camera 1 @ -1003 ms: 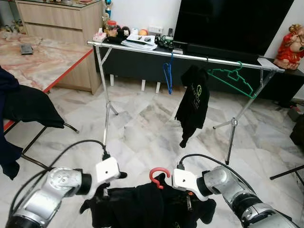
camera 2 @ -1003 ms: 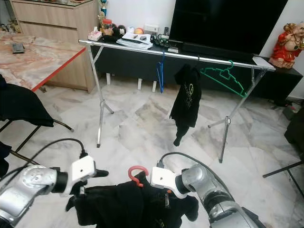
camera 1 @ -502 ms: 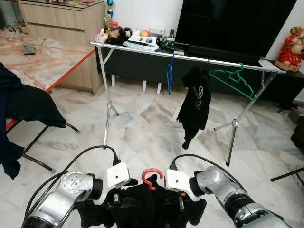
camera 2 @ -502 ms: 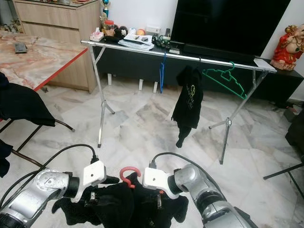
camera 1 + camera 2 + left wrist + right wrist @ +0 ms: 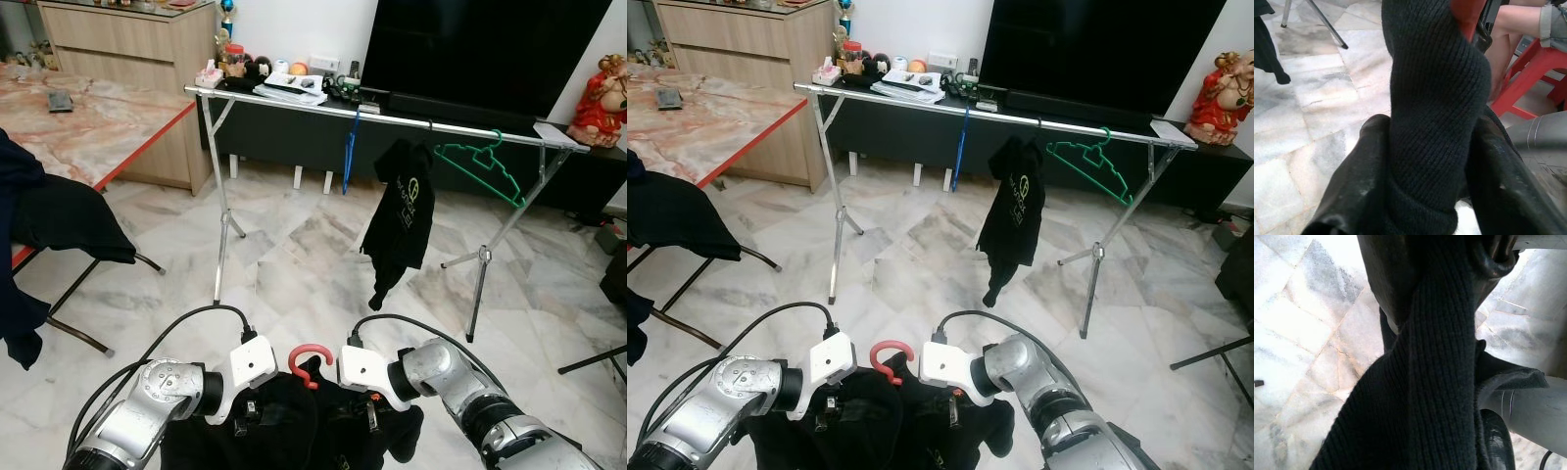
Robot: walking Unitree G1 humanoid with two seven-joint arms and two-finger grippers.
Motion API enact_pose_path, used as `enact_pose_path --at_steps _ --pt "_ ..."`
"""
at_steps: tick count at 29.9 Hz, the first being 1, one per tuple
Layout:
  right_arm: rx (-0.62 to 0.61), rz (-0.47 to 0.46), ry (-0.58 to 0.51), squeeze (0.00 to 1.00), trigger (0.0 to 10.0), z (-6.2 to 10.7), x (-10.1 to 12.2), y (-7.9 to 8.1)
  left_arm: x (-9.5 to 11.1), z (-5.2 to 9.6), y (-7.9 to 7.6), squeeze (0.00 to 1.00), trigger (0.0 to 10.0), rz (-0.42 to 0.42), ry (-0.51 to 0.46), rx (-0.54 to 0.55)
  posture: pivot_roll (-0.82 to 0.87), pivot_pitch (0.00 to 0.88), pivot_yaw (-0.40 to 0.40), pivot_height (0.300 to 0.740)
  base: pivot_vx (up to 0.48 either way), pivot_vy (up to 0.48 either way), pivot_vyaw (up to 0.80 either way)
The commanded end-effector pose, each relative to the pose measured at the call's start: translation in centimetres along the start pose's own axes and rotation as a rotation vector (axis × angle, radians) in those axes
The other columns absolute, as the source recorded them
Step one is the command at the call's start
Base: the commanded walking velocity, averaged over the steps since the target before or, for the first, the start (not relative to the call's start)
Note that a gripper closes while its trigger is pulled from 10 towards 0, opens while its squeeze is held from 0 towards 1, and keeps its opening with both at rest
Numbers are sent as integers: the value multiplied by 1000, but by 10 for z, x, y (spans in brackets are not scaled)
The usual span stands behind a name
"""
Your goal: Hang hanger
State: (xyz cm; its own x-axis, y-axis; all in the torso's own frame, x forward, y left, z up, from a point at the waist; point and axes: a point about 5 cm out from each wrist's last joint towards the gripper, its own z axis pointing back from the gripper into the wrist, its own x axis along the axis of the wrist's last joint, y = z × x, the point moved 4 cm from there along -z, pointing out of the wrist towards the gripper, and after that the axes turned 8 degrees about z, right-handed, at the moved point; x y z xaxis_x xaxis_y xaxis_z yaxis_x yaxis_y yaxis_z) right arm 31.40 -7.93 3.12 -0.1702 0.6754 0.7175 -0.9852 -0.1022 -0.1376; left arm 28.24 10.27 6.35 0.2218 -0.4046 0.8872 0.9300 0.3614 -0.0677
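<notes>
We read the task as only partly done. The red hanger (image 5: 306, 360) already carries a black knit garment (image 5: 294, 431), but it sits low at bottom centre of the head views, well apart from the silver rail (image 5: 392, 119) that runs across the upper middle. Left to do, in our judgement: lift, carry forward, hook over the rail. The rail already holds a blue hanger (image 5: 348, 157), a black shirt (image 5: 400, 211) and a green hanger (image 5: 482, 168); bare rail shows at upper left of the rack.

Pose: both arms are bent in front of the body, wrists close together at bottom centre, one either side of the red hook. The left pincer (image 5: 1425, 147) is clamped on a fold of knit, a finger on each side of it. The right pincer (image 5: 1440, 303) likewise has its fingers pressed against the knit, gripping the garment. We cannot tell whether either pincer also catches the hanger bar under the cloth.
</notes>
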Motion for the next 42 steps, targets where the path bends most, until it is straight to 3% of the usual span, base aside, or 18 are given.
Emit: enact_pose_path --at_steps 1,11,33,35,36,42 --pt "-65 36 -51 0 0 9 17 -18 2 -3 1 0 0 -5 -10 4 48 0 -126 740 0 0 0" --pt "-69 28 -60 0 0 11 18 -19 6 -7 6 0 0 -4 -48 39 41 0 -131 740 0 0 0" --pt "-111 8 -68 0 0 17 22 -29 17 -14 3 0 0 -9 -96 6 36 0 -126 740 0 0 0" --pt "-125 10 -61 0 10000 17 22 -31 17 -14 3 0 0 -10 -97 5 35 0 -126 740 0 0 0" --pt "-123 2 -65 1000 10000 17 22 -31 17 -14 3 0 0 -9 -97 4 37 0 -126 740 0 0 0" --pt "-80 0 -96 1000 10000 18 27 -28 17 -14 3 0 0 -11 -94 4 36 0 -125 740 0 0 0"
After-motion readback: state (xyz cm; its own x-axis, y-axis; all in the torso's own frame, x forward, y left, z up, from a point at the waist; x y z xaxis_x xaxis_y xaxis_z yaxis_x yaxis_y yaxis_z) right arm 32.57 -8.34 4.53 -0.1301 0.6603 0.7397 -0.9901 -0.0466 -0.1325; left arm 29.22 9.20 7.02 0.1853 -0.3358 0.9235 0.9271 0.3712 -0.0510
